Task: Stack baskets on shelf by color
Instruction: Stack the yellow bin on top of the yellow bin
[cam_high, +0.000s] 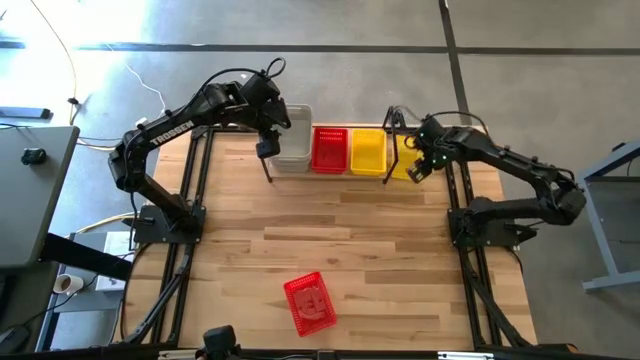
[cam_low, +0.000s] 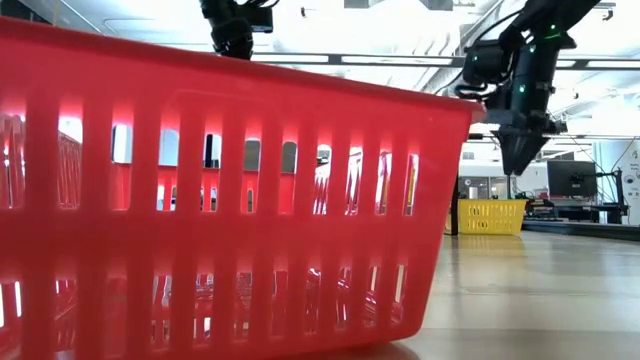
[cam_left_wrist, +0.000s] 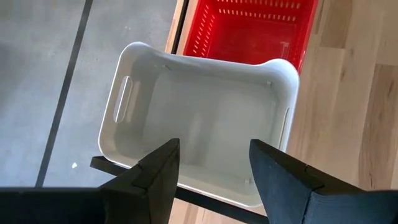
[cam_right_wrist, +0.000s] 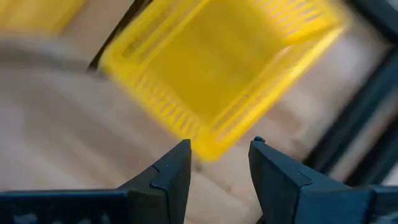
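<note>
The shelf (cam_high: 270, 168) stands at the table's far edge and holds a clear-grey basket (cam_high: 292, 140), a red basket (cam_high: 330, 150) and a yellow basket (cam_high: 367, 150) side by side. A second yellow basket (cam_right_wrist: 217, 68) lies on the table just right of the shelf's right end. My right gripper (cam_right_wrist: 219, 163) hangs open above its near corner, apart from it. Above the clear-grey basket (cam_left_wrist: 199, 118), at its near left side, my left gripper (cam_left_wrist: 214, 168) is open with nothing between its fingers. Another red basket (cam_high: 310, 302) rests on the table near the front edge.
The red basket (cam_low: 220, 200) by the front edge fills most of the low view. Bare wooden tabletop (cam_high: 350, 240) stretches between it and the shelf. The arms' black frames run along the table's left and right sides.
</note>
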